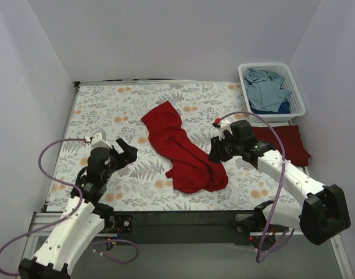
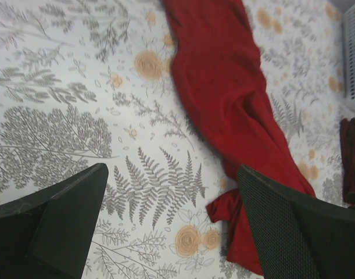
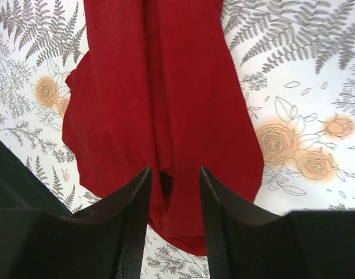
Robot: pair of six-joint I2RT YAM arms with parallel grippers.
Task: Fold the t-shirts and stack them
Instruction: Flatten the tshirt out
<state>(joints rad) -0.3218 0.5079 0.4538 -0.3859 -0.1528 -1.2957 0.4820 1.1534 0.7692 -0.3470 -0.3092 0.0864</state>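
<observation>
**Left pincer.** The left gripper (image 1: pixel 128 150) stands wide open above the patterned table (image 1: pixel 107 110). Its fingers (image 2: pixel 61 221) are spread far apart. Bare table and a bit of the bright red t-shirt show between them, and they hold and touch nothing.

**Bright red t-shirt.** The bright red t-shirt (image 1: pixel 181 149) lies bunched on the table, to the right of the left gripper and apart from it. Its long axis runs on a diagonal. The narrow end points away to the far side, beyond the left gripper's reach line. The broad, rumpled end lies near, at the right gripper (image 1: pixel 214 153). In the right wrist view the long axis runs straight ahead of the fingertips.

**Right pincer.** The right gripper's jaws stand apart by a narrow gap, directly over the near edge of the bright red t-shirt. Red cloth fills the gap between the right fingers (image 3: pixel 131 232). The cloth lies flat and unlifted. Whether the pads touch it cannot be told.

**Right of the right pincer.** The maroon t-shirt (image 1: pixel 286 144) lies folded flat, just beside the right arm. Beyond it, farther ahead, the white basket (image 1: pixel 282 117) holds the blue t-shirts (image 1: pixel 264 87), crumpled.
</observation>
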